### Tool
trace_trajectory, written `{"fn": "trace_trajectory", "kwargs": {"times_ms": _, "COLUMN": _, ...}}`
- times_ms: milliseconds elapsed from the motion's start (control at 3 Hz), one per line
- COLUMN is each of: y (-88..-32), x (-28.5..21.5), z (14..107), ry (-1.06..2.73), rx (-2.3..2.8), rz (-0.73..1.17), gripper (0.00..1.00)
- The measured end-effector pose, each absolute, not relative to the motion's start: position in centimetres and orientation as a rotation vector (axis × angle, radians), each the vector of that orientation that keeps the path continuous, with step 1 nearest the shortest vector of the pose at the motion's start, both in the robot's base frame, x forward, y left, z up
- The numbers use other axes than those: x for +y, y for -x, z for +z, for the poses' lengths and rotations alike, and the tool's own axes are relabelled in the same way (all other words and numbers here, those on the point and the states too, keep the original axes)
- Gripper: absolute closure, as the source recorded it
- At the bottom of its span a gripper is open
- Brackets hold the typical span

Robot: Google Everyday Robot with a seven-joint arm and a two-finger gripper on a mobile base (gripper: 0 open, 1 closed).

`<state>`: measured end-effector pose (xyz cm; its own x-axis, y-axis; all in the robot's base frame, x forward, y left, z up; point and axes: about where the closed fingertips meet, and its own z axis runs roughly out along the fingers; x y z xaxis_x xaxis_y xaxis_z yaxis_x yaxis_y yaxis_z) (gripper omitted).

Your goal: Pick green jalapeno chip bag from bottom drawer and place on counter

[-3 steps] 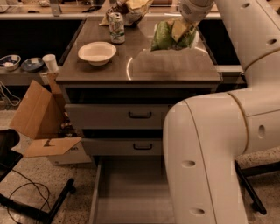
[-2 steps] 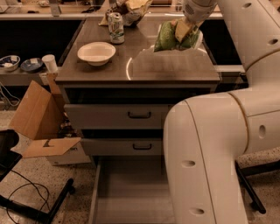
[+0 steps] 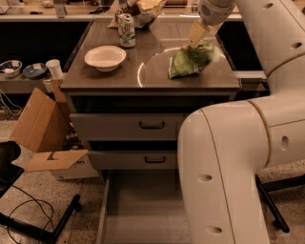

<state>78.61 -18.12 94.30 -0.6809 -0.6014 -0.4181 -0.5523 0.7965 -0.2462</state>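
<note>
Gripper (image 3: 197, 36) above green jalapeno chip bag (image 3: 189, 62); contact unclear.

On the desk (image 3: 157, 76): chip bag (image 3: 189, 61) right, bowl (image 3: 105, 57) left, can (image 3: 126, 30) behind the bowl. Just above the bag, the tool (image 3: 198, 34). Below in front, the bottom drawer (image 3: 143, 214), open.

Below the gripper (image 3: 198, 34), the green jalapeno chip bag (image 3: 189, 61) and counter (image 3: 114, 76) look glossy.

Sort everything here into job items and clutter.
Job: green chip bag; counter; open bottom drawer; hand, at the bag's top edge.
Clutter: white bowl; soda can; tan bag; cardboard box.
</note>
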Motion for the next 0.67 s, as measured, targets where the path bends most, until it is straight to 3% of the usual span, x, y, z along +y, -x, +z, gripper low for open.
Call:
{"fn": "trace_trajectory", "kwargs": {"times_ms": 333, "y": -78.8, "x": -18.2, "z": 95.1, "ry": 0.864, "rx": 2.456, "rz": -0.111, "gripper": 0.0}}
{"fn": "trace_trajectory", "kwargs": {"times_ms": 667, "y": -78.2, "x": -19.3, "z": 98.3, "ry": 0.855, "rx": 2.304, "rz": 0.01, "gripper": 0.0}}
